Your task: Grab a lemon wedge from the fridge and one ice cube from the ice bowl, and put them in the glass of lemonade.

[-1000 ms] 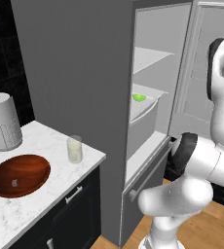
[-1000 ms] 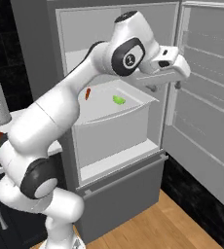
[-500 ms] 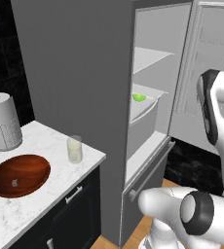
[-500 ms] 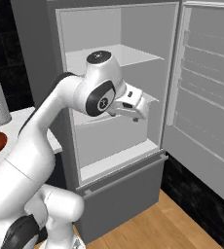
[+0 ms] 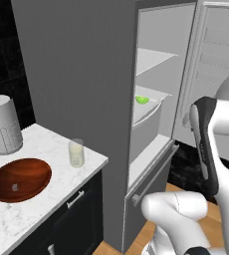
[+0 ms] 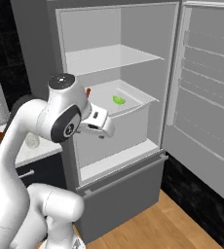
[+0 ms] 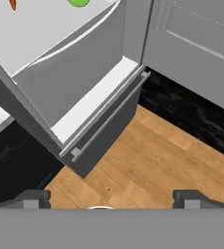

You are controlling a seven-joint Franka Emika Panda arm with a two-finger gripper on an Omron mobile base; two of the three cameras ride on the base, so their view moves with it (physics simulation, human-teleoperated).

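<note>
Lemon wedge [image 6: 119, 100] waits on the drawer top inside the open fridge [image 5: 76, 74]; nothing carried yet.
The gripper [image 7: 111, 198] hangs low before the fridge, jaws spread wide and empty, aimed floorward, so it must lift to reach; the arm has swung down from the door since a second ago; glass of lemonade [image 5: 76, 152] and ice bowl [image 5: 20, 179] sit on the tabletop.

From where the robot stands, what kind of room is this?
A home-style kitchen, computer-rendered by the look of it. An open grey fridge stands beside a marble counter that holds a paper-towel roll, a wooden bowl and a glass of lemonade.
</note>
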